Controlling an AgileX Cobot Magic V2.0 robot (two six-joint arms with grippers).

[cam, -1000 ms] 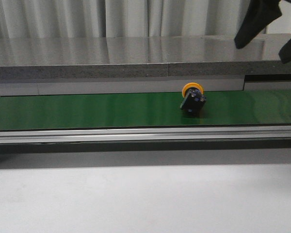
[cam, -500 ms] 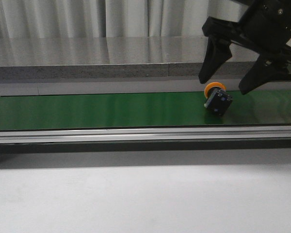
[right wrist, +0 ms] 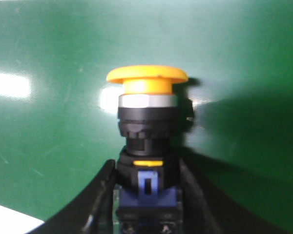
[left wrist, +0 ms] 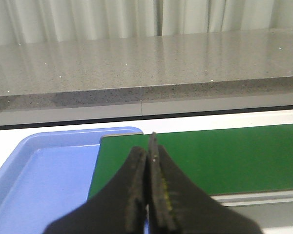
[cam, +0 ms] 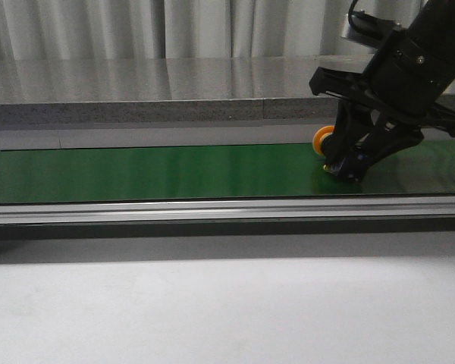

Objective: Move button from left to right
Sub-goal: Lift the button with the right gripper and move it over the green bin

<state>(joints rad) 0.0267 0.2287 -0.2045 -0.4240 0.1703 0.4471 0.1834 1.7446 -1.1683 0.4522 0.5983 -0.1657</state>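
**Grasp made on the belt; the carry to the right is yet to come**

Nearest the robot lies a plain white tabletop (cam: 212,311), with nothing of the task on it. Beyond it runs a silver aluminium rail (cam: 174,210) along the near edge of the flat green conveyor belt (cam: 136,173).

On that belt, toward its right end, sits the small push-button with a round yellow-orange cap on a black blocky body (cam: 326,144). The black right gripper (cam: 347,165) has it: in the right wrist view the two dark fingers (right wrist: 90,209) press against either side of the button's lower body (right wrist: 146,146), narrowed onto it, while the cap sticks out ahead, free of them. The body looks to be at or barely above the belt surface; whether it has lifted clear, the pictures do not settle.

The black left gripper (left wrist: 149,195) hangs idle with its fingers pressed together on nothing, over the belt's left end, where a pale blue plastic tray (left wrist: 44,170) lies just beside the belt edge.

Farthest back, a grey speckled stone counter (cam: 174,91) runs past the belt's far edge.

As I judge it, reaching and gripping are finished. What remains is the lift, the carry rightward and the release; no drop-off spot on the right is in view.
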